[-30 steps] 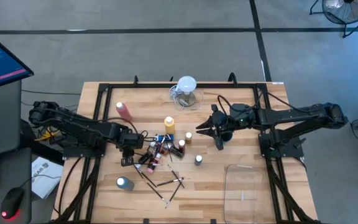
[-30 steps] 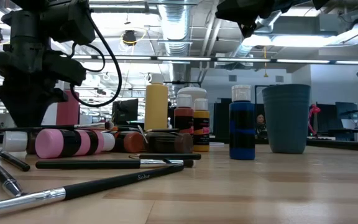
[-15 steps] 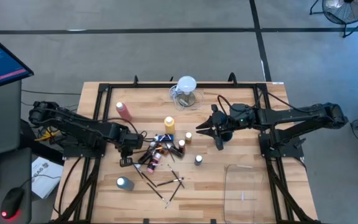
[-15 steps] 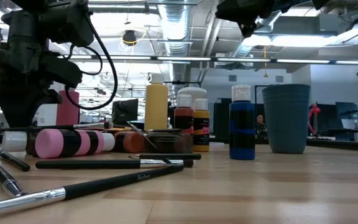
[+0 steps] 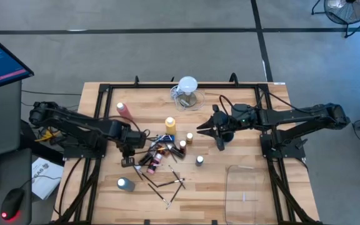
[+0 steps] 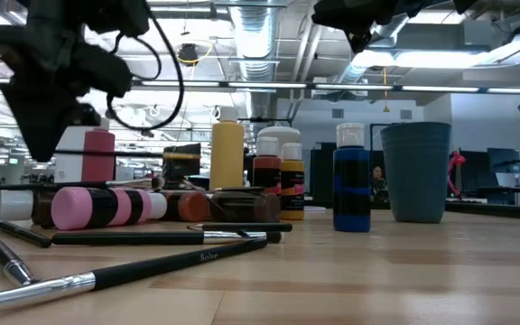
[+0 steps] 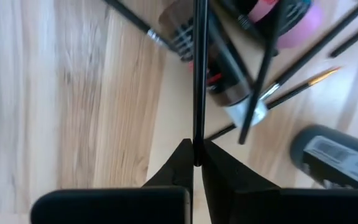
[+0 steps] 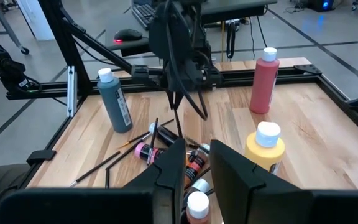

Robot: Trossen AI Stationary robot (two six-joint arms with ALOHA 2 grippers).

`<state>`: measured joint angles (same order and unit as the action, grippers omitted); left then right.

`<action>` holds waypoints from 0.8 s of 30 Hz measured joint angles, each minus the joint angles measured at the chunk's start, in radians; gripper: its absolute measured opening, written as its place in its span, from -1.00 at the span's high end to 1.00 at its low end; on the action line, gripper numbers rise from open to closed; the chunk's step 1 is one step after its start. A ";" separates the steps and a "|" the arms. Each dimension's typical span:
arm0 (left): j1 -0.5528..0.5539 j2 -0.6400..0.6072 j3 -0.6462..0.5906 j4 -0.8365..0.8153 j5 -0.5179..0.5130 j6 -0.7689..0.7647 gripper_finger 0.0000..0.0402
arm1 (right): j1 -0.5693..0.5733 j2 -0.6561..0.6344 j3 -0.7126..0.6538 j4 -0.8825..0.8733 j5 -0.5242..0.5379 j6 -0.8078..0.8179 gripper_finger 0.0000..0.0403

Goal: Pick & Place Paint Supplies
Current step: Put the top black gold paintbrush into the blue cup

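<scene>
Left wrist view: left claw clamped on a thin dark paintbrush, shaft running straight out over the pile of paint bottles mid-desk. Best lifted slowly and straight up, keeping the bristle end clear of the crossed brushes below. Right claw hovering near the yellow bottle, parted slightly, holding nothing visible.

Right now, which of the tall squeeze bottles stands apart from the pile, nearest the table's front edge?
The blue squeeze bottle. It stands alone in front of the heap, while the yellow bottle and the pink-red bottle stand farther back.
</scene>
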<state>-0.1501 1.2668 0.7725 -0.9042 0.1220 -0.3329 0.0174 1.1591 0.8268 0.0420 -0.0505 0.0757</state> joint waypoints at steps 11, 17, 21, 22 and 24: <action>-0.001 0.000 0.092 -0.060 0.113 -0.025 0.99 | 0.024 0.120 0.001 0.140 -0.003 -0.004 0.66; -0.001 0.000 0.140 -0.057 0.121 -0.032 0.99 | 0.020 0.226 0.075 0.138 -0.129 0.019 0.66; -0.002 0.000 0.168 -0.053 0.121 -0.025 0.99 | 0.030 0.316 0.152 0.089 -0.230 0.019 0.66; -0.004 0.000 0.173 -0.051 0.125 -0.024 0.99 | 0.034 0.342 0.176 0.072 -0.233 0.019 0.66; -0.013 0.000 0.182 -0.043 0.133 -0.023 0.99 | 0.038 0.383 0.215 0.015 -0.235 0.019 0.66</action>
<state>-0.1635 1.2667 0.9541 -0.9475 0.2554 -0.3563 0.0551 1.5425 1.0423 0.0567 -0.2851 0.0951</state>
